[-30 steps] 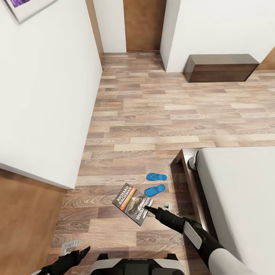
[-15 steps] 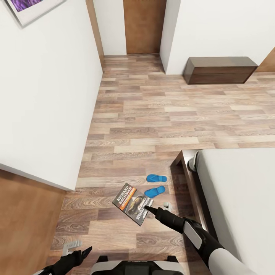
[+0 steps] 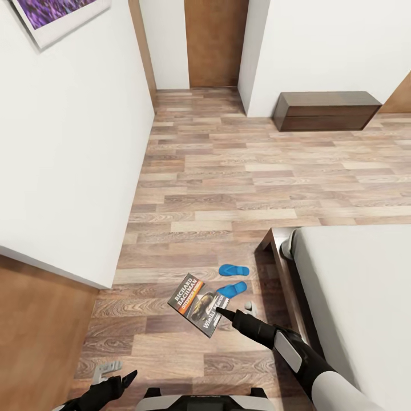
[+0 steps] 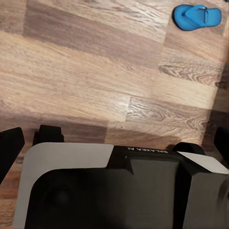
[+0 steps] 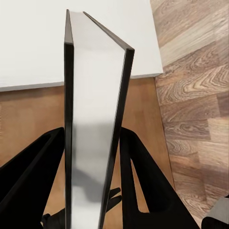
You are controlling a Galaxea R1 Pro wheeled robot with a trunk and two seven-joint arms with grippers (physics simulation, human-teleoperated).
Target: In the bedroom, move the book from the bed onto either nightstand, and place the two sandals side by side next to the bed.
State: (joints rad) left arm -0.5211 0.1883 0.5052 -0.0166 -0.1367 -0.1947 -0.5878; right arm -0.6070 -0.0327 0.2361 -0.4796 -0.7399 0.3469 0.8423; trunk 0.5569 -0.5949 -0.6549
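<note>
The right gripper holds the book above the wood-plank floor, off the near corner of the bed. In the right wrist view the book stands edge-on between the two dark fingers, which press against its covers from either side, set only as far apart as the thin book is thick. Its cover faces up in the head view, tilted, with the white lettering and orange band showing.

The two blue sandals lie on the floor just beside the bed's dark frame at its foot corner, one beyond the other and close together, both toes pointing away from the bed. One sandal also shows in the left wrist view.

The left gripper hangs low by the robot's base; its fingers look parted, with nothing between them.
</note>
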